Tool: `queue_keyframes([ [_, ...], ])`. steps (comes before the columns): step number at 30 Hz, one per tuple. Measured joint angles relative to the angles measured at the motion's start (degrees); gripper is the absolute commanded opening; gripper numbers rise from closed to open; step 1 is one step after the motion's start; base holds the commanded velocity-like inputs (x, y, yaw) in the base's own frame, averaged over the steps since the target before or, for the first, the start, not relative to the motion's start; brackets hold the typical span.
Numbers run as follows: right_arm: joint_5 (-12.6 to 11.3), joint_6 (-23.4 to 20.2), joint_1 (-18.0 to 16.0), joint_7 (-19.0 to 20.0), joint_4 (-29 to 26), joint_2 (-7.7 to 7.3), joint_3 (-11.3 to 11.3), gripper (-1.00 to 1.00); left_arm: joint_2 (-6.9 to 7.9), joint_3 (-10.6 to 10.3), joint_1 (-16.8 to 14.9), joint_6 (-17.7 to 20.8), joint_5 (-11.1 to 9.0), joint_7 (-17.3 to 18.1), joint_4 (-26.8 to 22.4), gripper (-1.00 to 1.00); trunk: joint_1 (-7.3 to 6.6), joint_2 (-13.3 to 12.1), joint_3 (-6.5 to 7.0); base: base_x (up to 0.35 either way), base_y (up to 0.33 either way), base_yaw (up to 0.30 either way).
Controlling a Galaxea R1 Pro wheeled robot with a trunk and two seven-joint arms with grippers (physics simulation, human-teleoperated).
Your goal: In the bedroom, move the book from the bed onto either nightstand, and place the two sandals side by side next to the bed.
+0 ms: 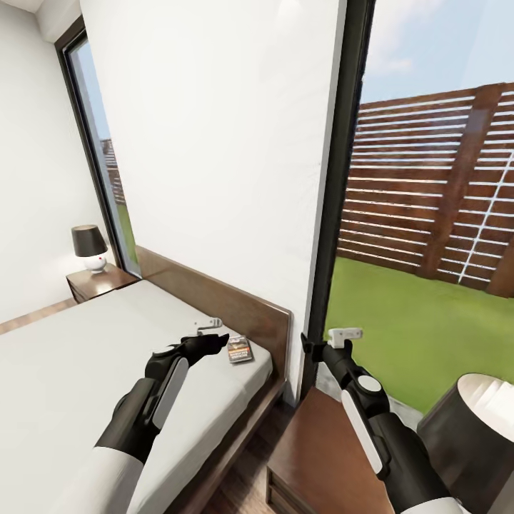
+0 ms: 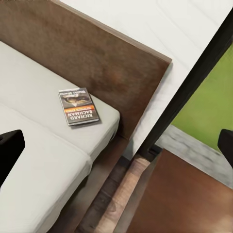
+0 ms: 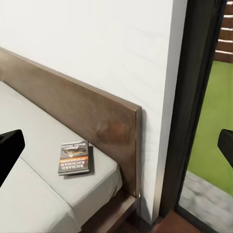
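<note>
We find the left claw (image 1: 208, 327) held over the bed (image 1: 71, 364), near its headboard (image 1: 235, 303), its black fingers parted and holding nothing. The right claw (image 1: 344, 333) hangs above the near nightstand (image 1: 314, 457), in front of the black window frame (image 1: 343, 178); its fingers also stand apart and empty.

The book (image 1: 240, 349) lies flat on the mattress at the bed's head-end corner, just beside the headboard and close to the side edge nearest the window frame. It is just beyond the left claw, not touching it. Its cover faces up, with an orange band and white lettering.

The near nightstand carries a lamp (image 1: 467, 428) with a dark shade at its right edge. A second nightstand (image 1: 100, 283) stands at the far side of the bed against the white wall, carrying a small dark-shaded lamp (image 1: 90, 247).

Outside the glass we note green lawn (image 1: 421, 335) and a brown slat fence (image 1: 435, 185).
</note>
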State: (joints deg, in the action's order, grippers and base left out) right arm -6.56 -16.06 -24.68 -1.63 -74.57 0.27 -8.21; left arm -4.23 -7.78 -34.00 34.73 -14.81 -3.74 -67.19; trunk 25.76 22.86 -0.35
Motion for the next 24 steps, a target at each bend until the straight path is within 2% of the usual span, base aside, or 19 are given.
queue_keyframes([
  [3, 0.05, 0.01, 0.00, 0.02, -0.01, -0.04, 0.08, 1.00, 0.00, 0.00, 0.00, 0.01, 0.01, 0.00, 0.00, 1.00, 0.00, 0.00, 0.00, 0.004, 0.000, 0.000],
  [10, 0.46, -0.64, 0.17, -0.34, 4.19, -0.98, 0.52, 1.00, 0.01, -0.09, 0.00, 0.18, 0.09, 0.06, -0.26, 1.00, 0.00, 0.00, 0.00, 0.000, 0.000, 0.000],
  [14, 0.43, -0.76, -0.24, -0.38, 11.16, -1.06, 0.54, 1.00, -0.05, -0.25, 0.00, 0.34, 0.08, 0.02, -0.18, 1.00, 0.00, 0.00, 0.00, 0.000, 0.000, 0.000],
  [19, 0.64, -0.42, -0.68, -0.18, 17.27, -1.08, 0.52, 1.00, -0.07, -0.11, 0.00, 0.48, -0.08, 0.00, 0.00, 1.00, 0.00, 0.00, 0.00, 0.000, 0.000, 0.000],
  [24, 0.56, -0.01, -1.05, 0.21, 18.95, -0.97, 0.43, 1.00, -0.08, -0.08, 0.00, 0.52, -0.01, 0.03, -0.17, 1.00, 0.00, 0.00, 0.00, 0.000, 0.000, 0.000],
])
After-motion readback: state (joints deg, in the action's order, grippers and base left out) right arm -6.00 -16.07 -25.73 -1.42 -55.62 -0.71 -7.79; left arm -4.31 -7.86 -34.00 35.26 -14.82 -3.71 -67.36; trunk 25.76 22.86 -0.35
